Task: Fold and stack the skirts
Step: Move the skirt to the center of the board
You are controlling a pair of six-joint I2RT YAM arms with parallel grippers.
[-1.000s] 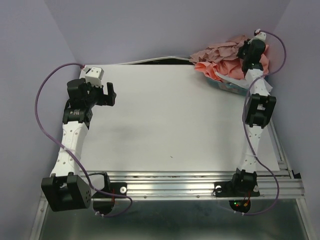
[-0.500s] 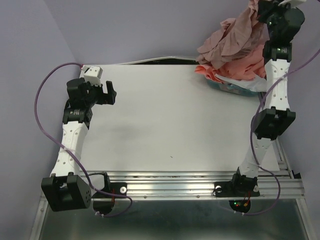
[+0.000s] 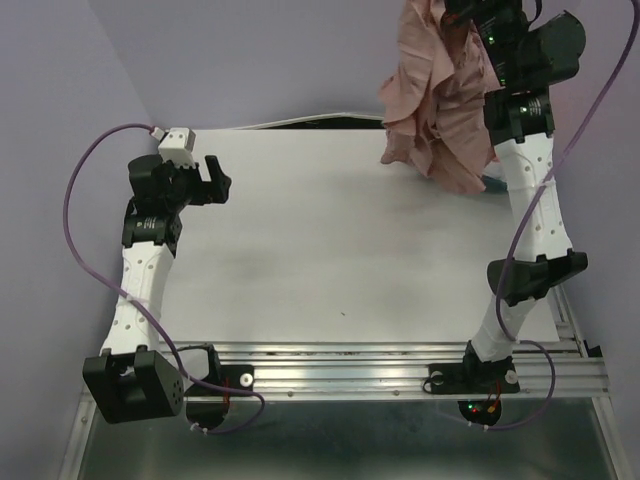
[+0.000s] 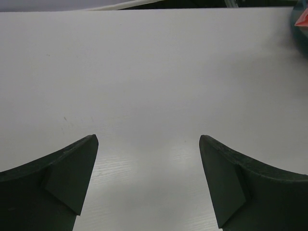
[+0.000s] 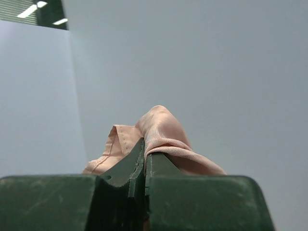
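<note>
Now the right pincer (image 5: 144, 154), clenched on the mauve-pink skirt (image 3: 435, 110), has hoisted it high. It dangles above the bench (image 3: 330, 240) at its far-right corner, probably ready for spreading. The left pincer (image 3: 215, 180) hovers released.

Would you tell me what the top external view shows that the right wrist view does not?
Only the top external view shows the mauve-pink skirt hanging over the table's far right corner, and the open left gripper. Only the right wrist view shows the fingers shut tight on a fold of cloth. Both show the right gripper holding that skirt.
</note>
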